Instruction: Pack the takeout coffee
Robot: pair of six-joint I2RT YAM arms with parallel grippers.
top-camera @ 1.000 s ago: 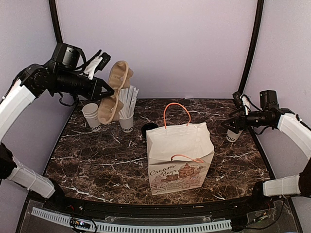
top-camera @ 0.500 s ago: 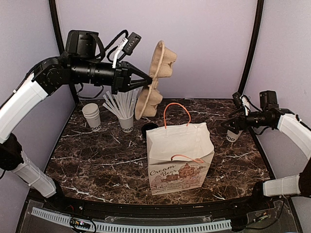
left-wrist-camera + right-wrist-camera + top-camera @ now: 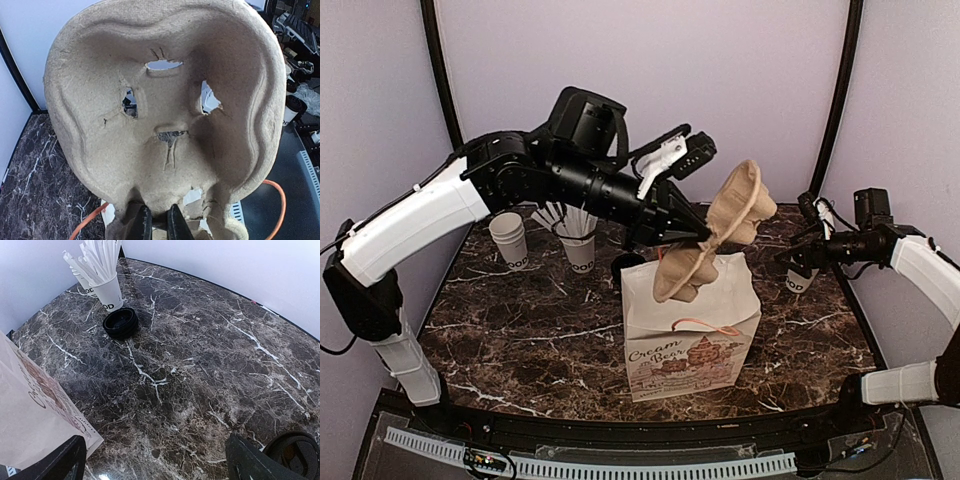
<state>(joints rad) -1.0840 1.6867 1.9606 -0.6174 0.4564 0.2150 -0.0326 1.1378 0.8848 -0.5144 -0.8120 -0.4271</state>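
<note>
My left pincer (image 3: pixel 155 223) clenched on brown moulded-pulp cup carrier (image 3: pixel 165 100); white printed paper bag (image 3: pixel 690 320) directly beneath; I advise a slow, centred descent; white black-lidded takeout coffee (image 3: pixel 799 283) beside my splayed right pincer (image 3: pixel 157 462).

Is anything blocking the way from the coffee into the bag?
Yes. The carrier, held by the left gripper, hangs over the bag's mouth, covering part of it. Nothing stands on the table between coffee and bag.
</note>
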